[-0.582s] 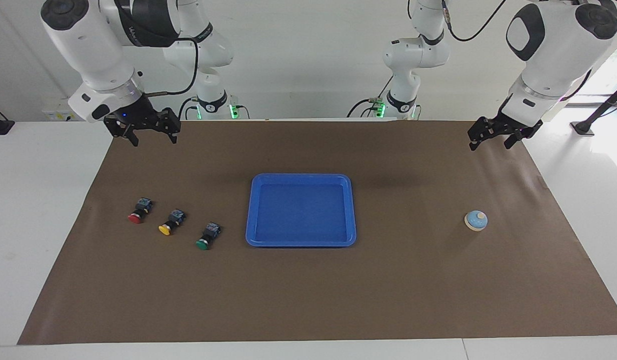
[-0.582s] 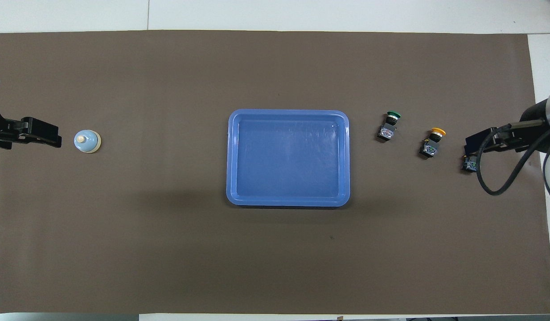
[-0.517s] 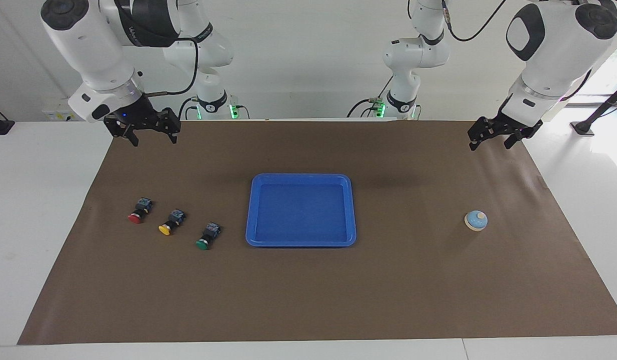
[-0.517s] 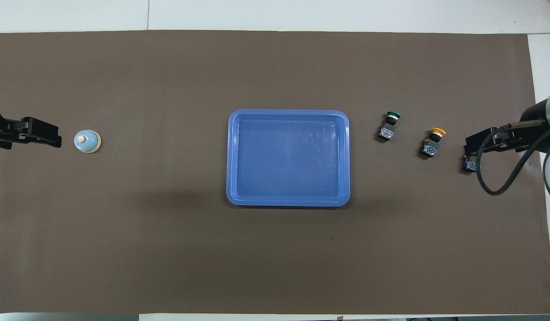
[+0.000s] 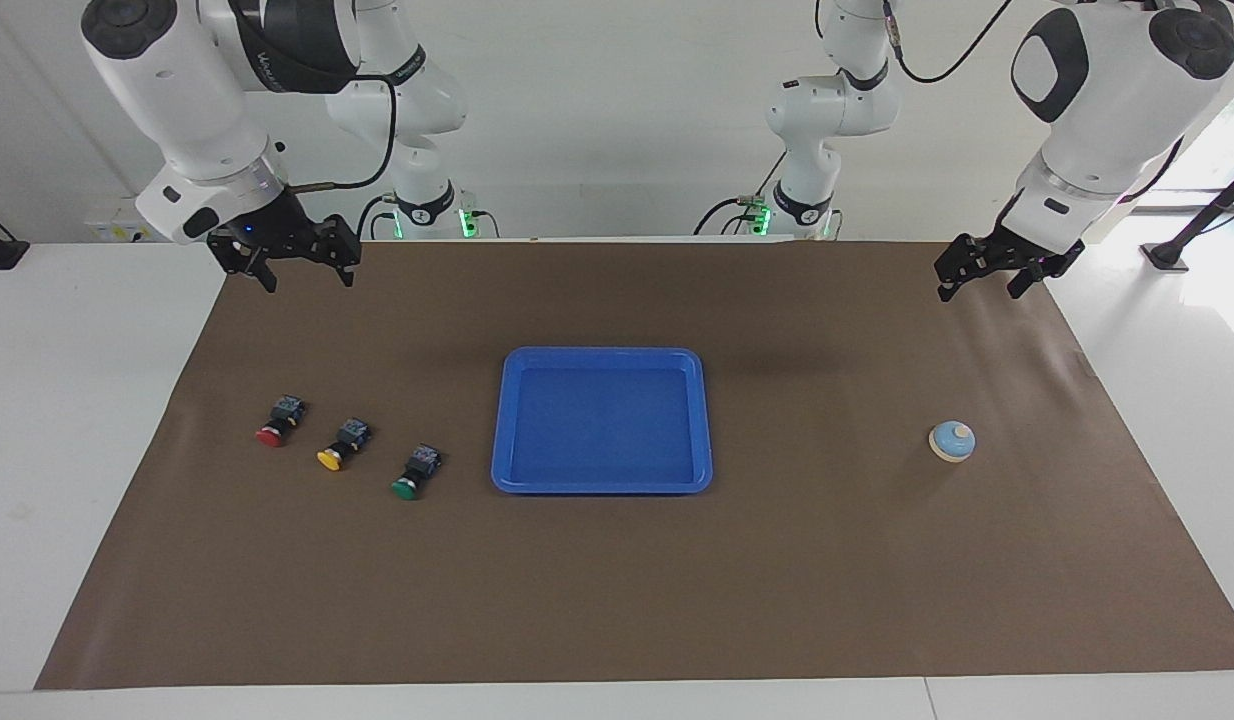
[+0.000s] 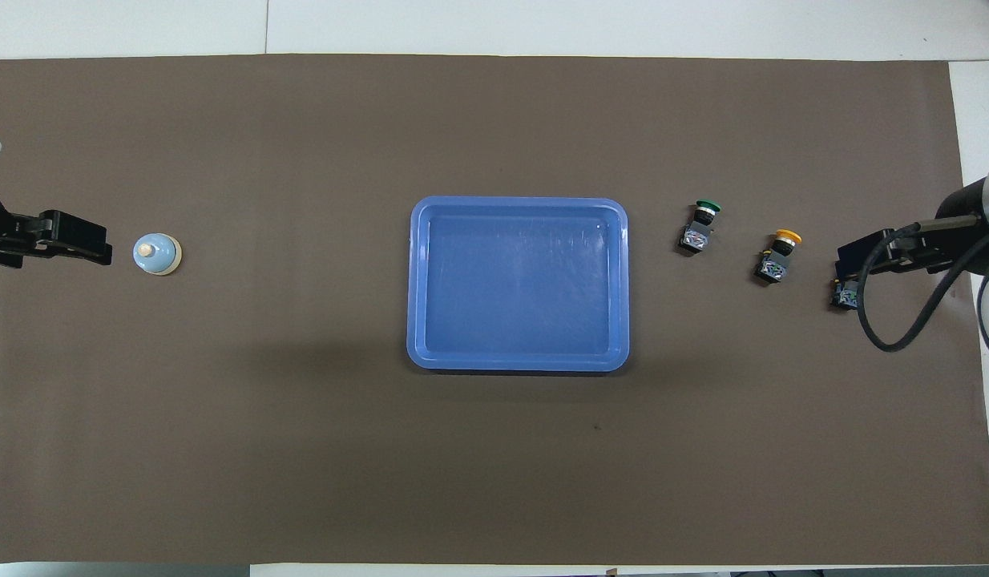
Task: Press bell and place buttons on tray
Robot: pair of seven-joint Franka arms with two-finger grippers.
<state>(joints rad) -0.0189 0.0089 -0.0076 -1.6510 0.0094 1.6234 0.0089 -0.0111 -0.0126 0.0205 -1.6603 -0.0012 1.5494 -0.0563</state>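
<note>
The blue tray (image 5: 602,420) lies in the middle of the brown mat, also in the overhead view (image 6: 518,284). The red button (image 5: 275,425), yellow button (image 5: 339,449) and green button (image 5: 413,476) lie in a row toward the right arm's end. The light-blue bell (image 5: 952,441) stands toward the left arm's end. My right gripper (image 5: 307,282) hangs open and empty above the mat's edge nearest the robots. My left gripper (image 5: 980,292) hangs open and empty likewise. In the overhead view my right gripper (image 6: 855,260) partly covers the red button (image 6: 843,295).
A brown mat (image 5: 617,600) covers most of the white table (image 5: 77,400). In the overhead view the bell (image 6: 156,254), the green button (image 6: 699,224) and the yellow button (image 6: 777,256) show in the open. My left gripper (image 6: 90,248) is high above the table, away from the bell.
</note>
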